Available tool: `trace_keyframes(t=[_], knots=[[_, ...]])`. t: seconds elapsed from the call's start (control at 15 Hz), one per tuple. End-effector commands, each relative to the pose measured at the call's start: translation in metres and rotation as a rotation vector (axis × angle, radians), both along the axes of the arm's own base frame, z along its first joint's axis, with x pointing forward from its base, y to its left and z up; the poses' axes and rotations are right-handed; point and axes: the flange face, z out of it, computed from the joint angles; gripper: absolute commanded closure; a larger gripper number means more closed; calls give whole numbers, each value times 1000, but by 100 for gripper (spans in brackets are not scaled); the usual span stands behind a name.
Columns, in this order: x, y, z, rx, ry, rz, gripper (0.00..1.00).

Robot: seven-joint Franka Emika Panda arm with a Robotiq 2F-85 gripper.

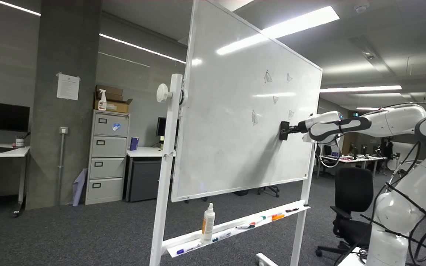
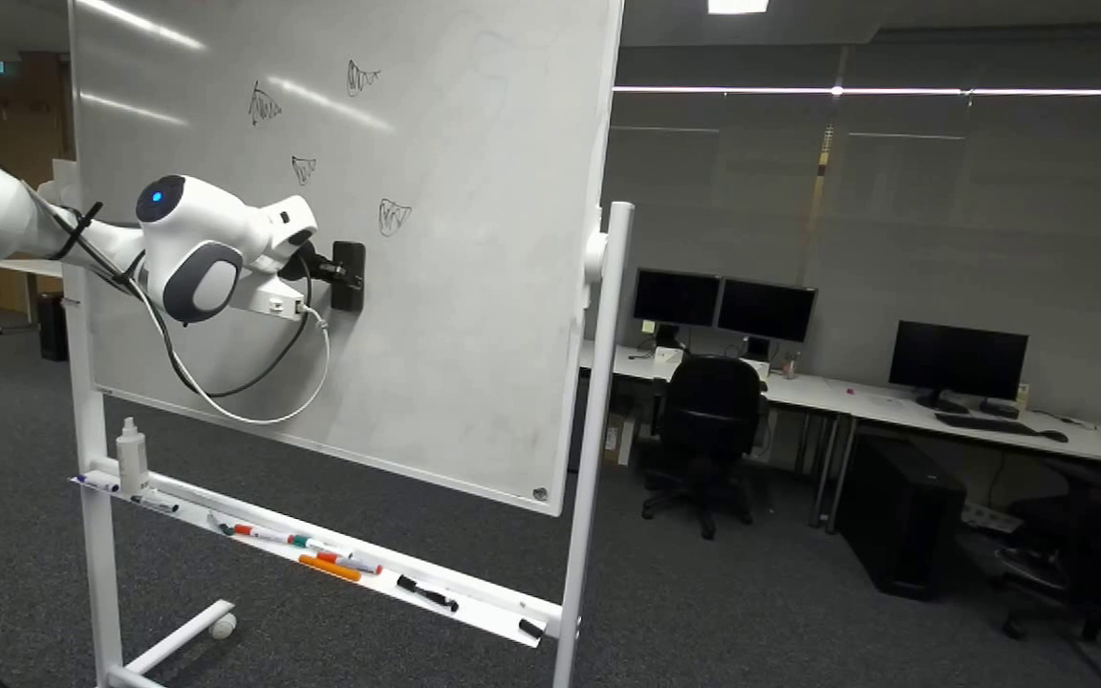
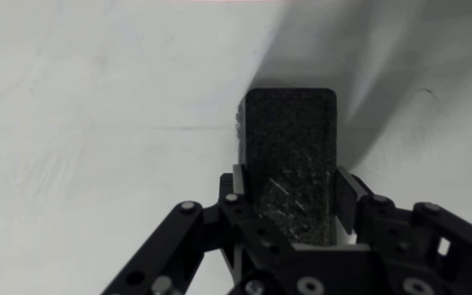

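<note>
Gripping a black eraser [image 3: 290,131] in a pincer [image 3: 290,181] closed to the eraser's width, apparently against the whiteboard [image 2: 474,315] well above its bottom edge, seemingly mid-wipe, with steady pressure needed next.

I count one robot arm [image 1: 390,121] here, with one end effector [image 3: 289,180] and one black eraser [image 3: 291,127]. There's one whiteboard [image 1: 231,147] on two white posts [image 1: 166,166], with five scribbles [image 1: 267,77] drawn on it. One tray [image 2: 488,610] carries one white bottle [image 1: 208,223], one orange pen [image 2: 329,568] and several markers [image 1: 223,235], overlapping too much for me to number surely. I also see one filing cabinet [image 1: 107,158] with four drawers [image 1: 118,147], plus one trigger spray bottle [image 1: 102,102]. In an exterior view I make out three monitors [image 2: 678,298] and one computer tower [image 2: 899,516].
</note>
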Motion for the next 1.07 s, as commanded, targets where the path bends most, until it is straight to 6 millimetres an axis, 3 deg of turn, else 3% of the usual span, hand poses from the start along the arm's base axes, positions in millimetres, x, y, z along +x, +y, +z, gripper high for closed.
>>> trace_keyframes(t=[0.0, 0.67, 1.0], knots=[[19, 29, -2, -32, -21, 43, 70], [12, 161, -49, -147, 76, 324, 70], [0, 194, -48, -173, 108, 423, 70]])
